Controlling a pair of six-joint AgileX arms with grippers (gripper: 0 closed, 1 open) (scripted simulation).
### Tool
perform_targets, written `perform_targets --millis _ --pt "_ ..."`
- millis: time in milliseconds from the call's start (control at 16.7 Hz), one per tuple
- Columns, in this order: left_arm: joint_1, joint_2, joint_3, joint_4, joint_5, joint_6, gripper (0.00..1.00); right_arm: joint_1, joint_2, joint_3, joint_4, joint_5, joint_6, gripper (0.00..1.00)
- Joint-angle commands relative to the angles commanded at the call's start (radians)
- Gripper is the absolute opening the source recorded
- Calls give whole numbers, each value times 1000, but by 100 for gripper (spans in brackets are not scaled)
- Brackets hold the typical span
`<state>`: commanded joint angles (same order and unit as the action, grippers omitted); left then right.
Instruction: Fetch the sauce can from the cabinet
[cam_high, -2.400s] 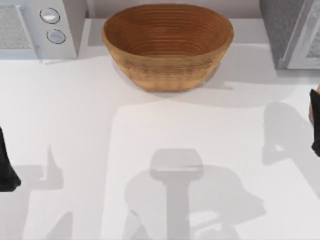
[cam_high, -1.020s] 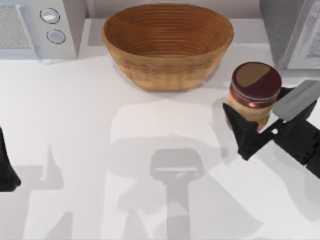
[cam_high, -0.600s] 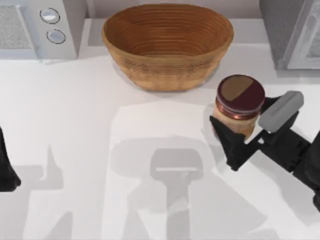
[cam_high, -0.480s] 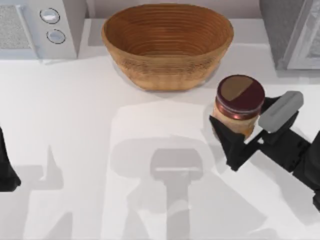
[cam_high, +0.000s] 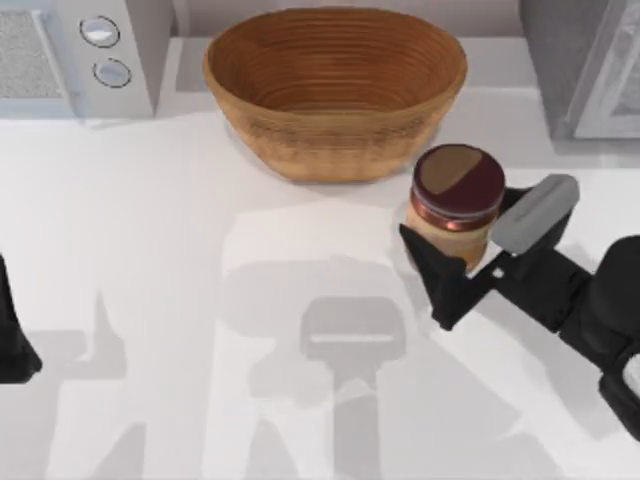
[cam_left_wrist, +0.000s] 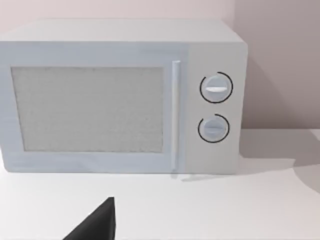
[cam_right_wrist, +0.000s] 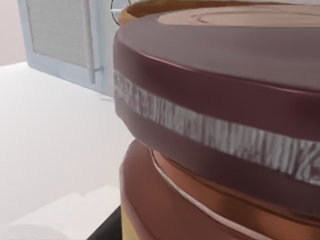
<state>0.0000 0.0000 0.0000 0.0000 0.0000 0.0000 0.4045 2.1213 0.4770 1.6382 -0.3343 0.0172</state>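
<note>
The left gripper (cam_high: 12, 340) sits parked at the table's left edge, mostly cut off, so I cannot tell how its jaws stand; its wrist view faces a white microwave (cam_left_wrist: 122, 97). Right of centre, just near of the basket (cam_high: 335, 90), the right gripper (cam_high: 470, 265) has its jaws clamped on the upright sauce can (cam_high: 456, 205), lid up. The cabinet (cam_high: 585, 60) stands cropped at far right.

Small short cylindrical sauce can (cam_high: 456, 205), reddish-brown sides, flat round top part dark maroon and part tan, upright between the fingers of the right hand (cam_high: 468, 262), just in front of the basket's right end. Big dark-grey speckled cabinet (cam_high: 565, 60) with pale framed door, at the desk's back right corner, well apart from the can.
</note>
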Motion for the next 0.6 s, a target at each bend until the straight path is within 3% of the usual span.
perform_targets --millis 300,600 --pt "0 0 0 0 0 0 100 40 107 148 -27 41 -3 0" --pt "0 0 0 0 0 0 100 46 121 159 -31 47 -4 0"
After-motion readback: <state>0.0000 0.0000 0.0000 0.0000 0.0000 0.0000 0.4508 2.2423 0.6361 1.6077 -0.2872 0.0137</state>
